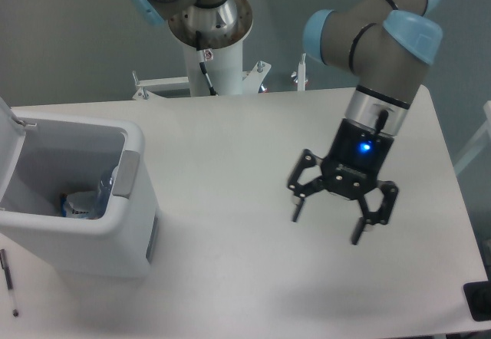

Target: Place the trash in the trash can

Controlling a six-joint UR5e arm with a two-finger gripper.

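I hold gripper (pixel 327 222) over right half of table (pixel 230 147), fingers spread wide, nothing between them.

Trash can (pixel 73 224) at left edge, lid up. Trash inside: bottle (pixel 81 203) lying at bottom, pale-blue cap showing; wrapper I cannot make out.

Judging drop-off done. Good finish: lift clear, keep arm well away from bin rim.

Pen (pixel 8 279) beside bin, dark object (pixel 479 301) at bottom-right corner. Neither blocks path.
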